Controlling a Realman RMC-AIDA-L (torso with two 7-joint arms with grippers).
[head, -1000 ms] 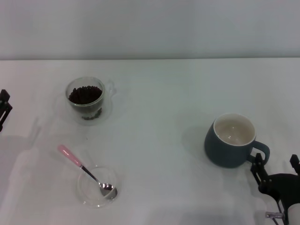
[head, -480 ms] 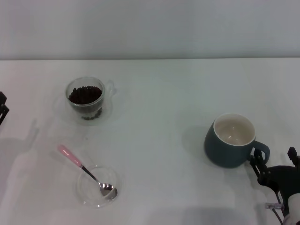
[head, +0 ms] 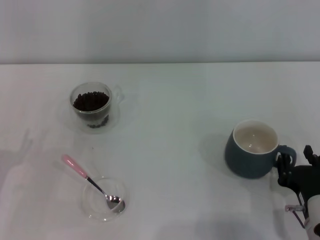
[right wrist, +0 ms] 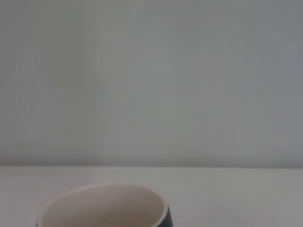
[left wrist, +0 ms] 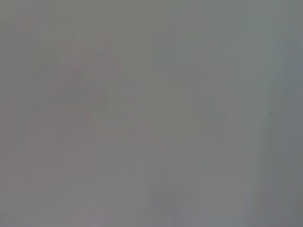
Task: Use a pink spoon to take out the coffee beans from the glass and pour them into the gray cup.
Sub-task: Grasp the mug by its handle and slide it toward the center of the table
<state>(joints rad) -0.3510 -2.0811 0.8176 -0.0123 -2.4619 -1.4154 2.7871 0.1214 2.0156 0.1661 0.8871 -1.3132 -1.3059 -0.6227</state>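
The glass point(head: 92, 113) holding the coffee beans point(head: 90, 100) stands at the back left of the white table point(head: 170, 110). The pink spoon point(head: 76, 168) lies near the front left, its metal bowl resting in a shallow clear dish point(head: 95, 206). The gray cup point(head: 251, 150) stands at the right, and its cream inside shows nothing in it. My right gripper point(head: 295, 162) is at the cup's handle, with its fingers on either side of the loop. The cup's rim point(right wrist: 102, 208) also shows in the right wrist view. My left gripper is out of view.
The table's far edge meets a plain wall point(head: 160, 30). The left wrist view shows only a blank pale surface.
My left gripper has drawn back out of the head view at the left edge. The right gripper's fingers have narrowed at the cup's handle, and the gray cup has slid a little to the right.
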